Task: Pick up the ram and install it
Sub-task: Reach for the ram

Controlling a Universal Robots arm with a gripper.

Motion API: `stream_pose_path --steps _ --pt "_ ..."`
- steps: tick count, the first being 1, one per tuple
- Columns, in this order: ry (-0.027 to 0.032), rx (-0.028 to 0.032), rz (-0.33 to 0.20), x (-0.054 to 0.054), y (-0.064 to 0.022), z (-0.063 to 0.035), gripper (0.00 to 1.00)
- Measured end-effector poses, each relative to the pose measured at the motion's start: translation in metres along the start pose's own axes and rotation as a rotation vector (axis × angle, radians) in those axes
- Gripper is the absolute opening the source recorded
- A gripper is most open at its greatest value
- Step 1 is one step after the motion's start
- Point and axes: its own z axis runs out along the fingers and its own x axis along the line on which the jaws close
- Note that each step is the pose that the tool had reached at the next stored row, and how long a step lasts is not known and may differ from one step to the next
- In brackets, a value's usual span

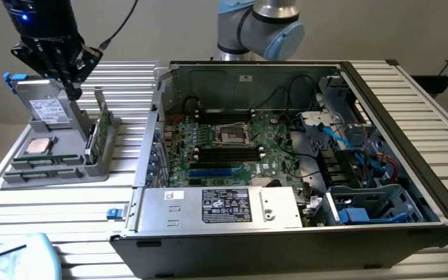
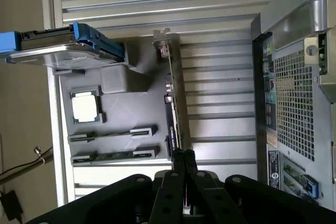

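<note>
The ram (image 1: 46, 158) is a narrow green stick standing on edge in a slot of the grey parts tray (image 1: 60, 175), at the exterior view's left. In the wrist view the ram (image 2: 113, 155) sits in the tray's slots beside the tray floor (image 2: 131, 108). My gripper (image 1: 75, 92) hangs above the tray's far part, fingers pressed shut with nothing between them. In the wrist view the gripper (image 2: 182, 156) lines up over one end of the upright green card (image 2: 176, 93), apart from the ram.
The tray also holds a silver processor chip (image 1: 37, 146) and a hard drive (image 1: 46, 108) in a blue bracket. The open computer case (image 1: 410, 192) lies to the exterior view's right, its motherboard (image 1: 232, 146) showing black memory slots (image 1: 228, 153). A slatted metal table (image 1: 45, 216) carries everything.
</note>
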Motion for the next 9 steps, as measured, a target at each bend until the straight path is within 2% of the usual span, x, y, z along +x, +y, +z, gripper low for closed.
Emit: stream_pose_path --steps 2,9 --pt "0.0024 0.0001 0.000 0.009 -0.0012 0.0040 0.10" --pt "0.0026 0.0004 -0.002 0.035 -0.0061 0.0175 0.10"
